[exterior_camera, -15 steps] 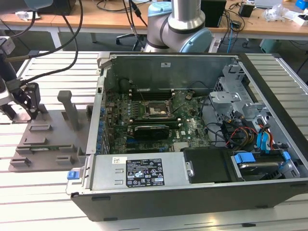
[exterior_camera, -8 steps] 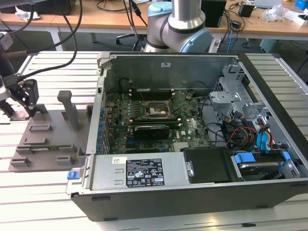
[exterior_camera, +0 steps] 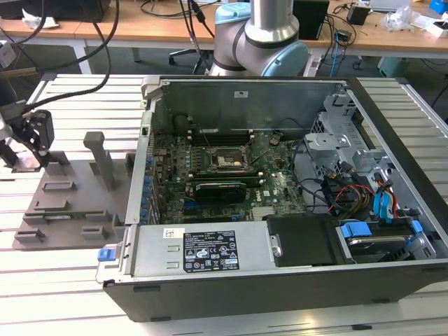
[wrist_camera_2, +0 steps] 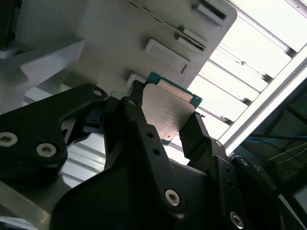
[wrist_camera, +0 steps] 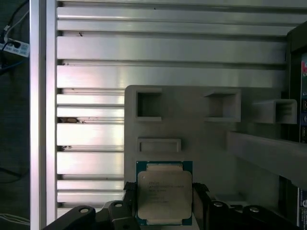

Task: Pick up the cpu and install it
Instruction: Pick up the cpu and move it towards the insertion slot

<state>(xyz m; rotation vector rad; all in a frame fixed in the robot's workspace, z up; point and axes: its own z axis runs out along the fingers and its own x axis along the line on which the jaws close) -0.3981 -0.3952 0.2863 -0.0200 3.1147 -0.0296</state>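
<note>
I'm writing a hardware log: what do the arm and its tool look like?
The arm is a silver-grey tube with rounded pale-blue joint housings. The tool is matte black, its angular fingers dotted with silver screw heads.

Your gripper sits far out at the exterior view's left, well apart from the arm's base joint; black fingers (both sides) clamped on the cpu, opp. edges.

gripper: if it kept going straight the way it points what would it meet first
Most likely the grey tray, just beyond the cpu the gripper holds; the gap is hard to judge.
</note>
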